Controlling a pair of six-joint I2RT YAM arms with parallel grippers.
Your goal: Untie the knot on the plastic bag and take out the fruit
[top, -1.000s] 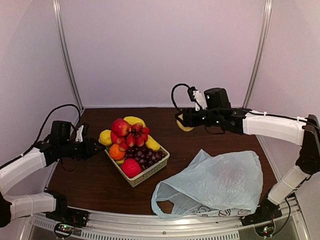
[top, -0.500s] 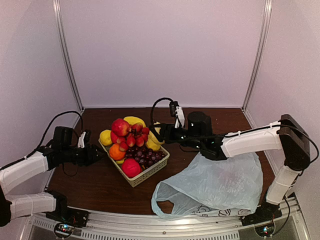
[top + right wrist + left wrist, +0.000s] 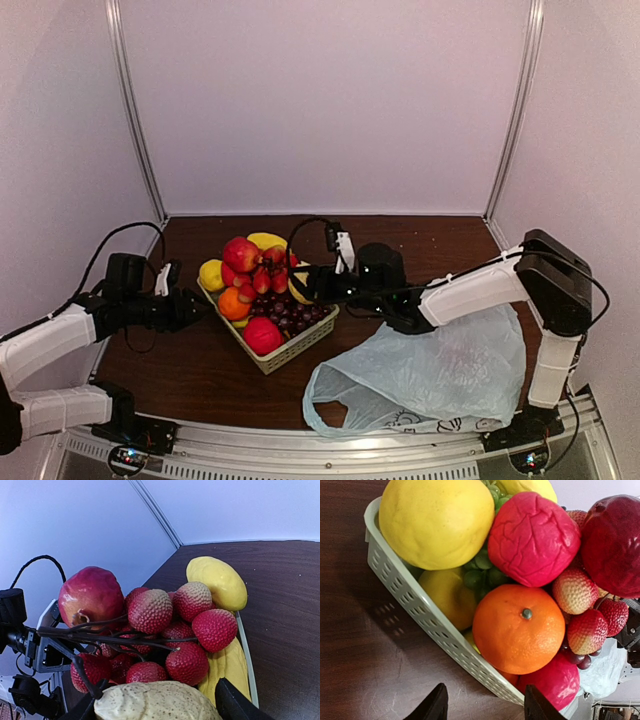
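Observation:
The plastic bag [image 3: 430, 375] lies flat and slack at the front right, a handle loop [image 3: 325, 408] open at its left; no knot shows. Fruit is piled in a pale green basket [image 3: 292, 350]: a lemon-like one [image 3: 437, 522], an orange [image 3: 519, 628], a pomegranate [image 3: 90, 595], lychees [image 3: 150, 611], a smooth yellow one [image 3: 217, 581]. My right gripper [image 3: 157, 706] is shut on a pale yellow speckled fruit [image 3: 150, 700], held just over the basket's right side [image 3: 300, 285]. My left gripper [image 3: 487, 707] is open and empty beside the basket's left wall [image 3: 420, 605].
The dark wood table [image 3: 420, 250] is enclosed by white walls with metal corner posts [image 3: 135, 110]. The right arm [image 3: 470, 290] stretches across above the bag's upper edge. A metal rail [image 3: 330, 450] runs along the near edge.
My right arm has swung left from the back middle to the basket, carrying the speckled fruit. The left arm has hardly moved.

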